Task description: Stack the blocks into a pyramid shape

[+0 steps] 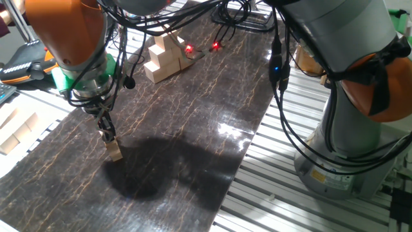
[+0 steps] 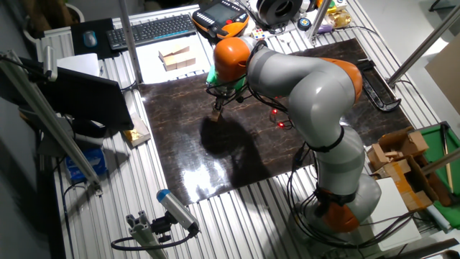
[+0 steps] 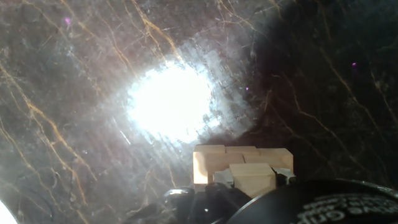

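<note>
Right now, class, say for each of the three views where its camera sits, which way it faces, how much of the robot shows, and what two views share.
One fixed view: low beside the dark mat, looking along it; shows arm, hand, a held block and the stack.
The other fixed view: high above, looking down at the table; shows the whole arm and base.
Hand view: on the hand, facing the mat; shows fingertips around a block.
Shared: both fixed views show the hand and mat.

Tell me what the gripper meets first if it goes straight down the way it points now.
The dark mat, which the underside of the block held in its fingertips will touch first.
</note>
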Controlling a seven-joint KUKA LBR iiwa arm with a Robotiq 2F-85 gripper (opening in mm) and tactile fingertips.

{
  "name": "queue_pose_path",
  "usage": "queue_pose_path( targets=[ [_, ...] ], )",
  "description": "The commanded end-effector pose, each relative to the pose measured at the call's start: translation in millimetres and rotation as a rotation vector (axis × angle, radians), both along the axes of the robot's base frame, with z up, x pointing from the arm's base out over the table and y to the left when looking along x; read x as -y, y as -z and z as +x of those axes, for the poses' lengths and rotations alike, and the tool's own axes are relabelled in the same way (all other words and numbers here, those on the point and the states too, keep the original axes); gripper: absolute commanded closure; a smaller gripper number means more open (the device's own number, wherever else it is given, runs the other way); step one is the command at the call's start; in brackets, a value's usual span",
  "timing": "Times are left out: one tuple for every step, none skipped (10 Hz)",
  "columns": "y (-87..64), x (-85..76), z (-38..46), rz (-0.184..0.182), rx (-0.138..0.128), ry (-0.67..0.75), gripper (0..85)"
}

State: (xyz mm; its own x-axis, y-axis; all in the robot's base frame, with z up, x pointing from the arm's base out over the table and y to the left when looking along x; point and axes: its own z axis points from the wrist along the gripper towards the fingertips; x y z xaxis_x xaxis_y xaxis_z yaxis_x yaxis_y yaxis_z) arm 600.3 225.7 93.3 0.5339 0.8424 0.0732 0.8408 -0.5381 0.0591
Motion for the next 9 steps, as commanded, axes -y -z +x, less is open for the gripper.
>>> queue_pose_path(
  targets=[
    [0.0,0.0,0.0,-0.002,0.0,0.001,56.7],
    [0.2,0.1,-0.2,-0.005,0.0,0.003,50.7],
    [0.3,0.3,-0.2,-0.005,0.003,0.003,46.7],
    [0.4,0.3,-0.2,-0.007,0.003,0.003,41.0],
    [0.3,0.3,-0.2,-0.007,0.003,0.003,40.7],
    [0.3,0.2,-0.3,-0.007,0.003,0.003,40.7],
    [0.3,0.3,-0.3,-0.007,0.003,0.0,40.3],
    [-0.4,0.5,-0.4,-0.008,0.005,-0.011,40.0],
    [-2.4,0.8,-0.5,-0.01,0.007,-0.018,38.7]
  ],
)
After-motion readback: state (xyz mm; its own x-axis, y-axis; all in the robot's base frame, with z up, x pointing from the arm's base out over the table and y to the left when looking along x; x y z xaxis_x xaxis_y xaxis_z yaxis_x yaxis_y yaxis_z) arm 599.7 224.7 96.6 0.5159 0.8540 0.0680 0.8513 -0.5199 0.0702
